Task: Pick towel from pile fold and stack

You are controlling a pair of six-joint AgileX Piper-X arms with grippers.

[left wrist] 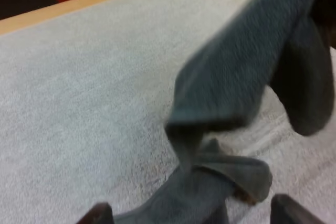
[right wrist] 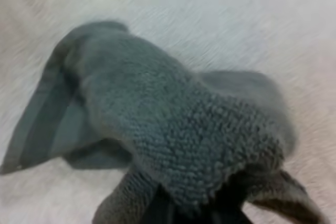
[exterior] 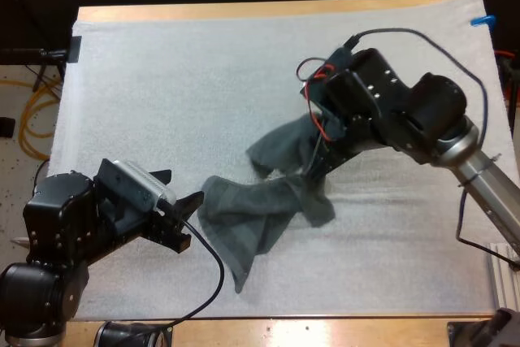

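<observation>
Early: one towel [exterior: 252, 217] lies unfolded on the mat [exterior: 162, 79], another is raised by the right gripper [exterior: 317, 170], fingers seemingly pinching it. Left gripper [exterior: 180, 194], fingers spread, sits by the towel on the mat. Folding and stacking remain.

The right gripper [exterior: 315, 170] clamps the towel [exterior: 260, 213], and the cloth bunched around it covers its fingertips. From its own wrist, just dark slivers of the fingers [right wrist: 163, 211] poke out under the folds. From the left wrist, the left gripper [left wrist: 191, 216] is cut off at the picture's edge, and the raised towel beyond it is blurred.
</observation>
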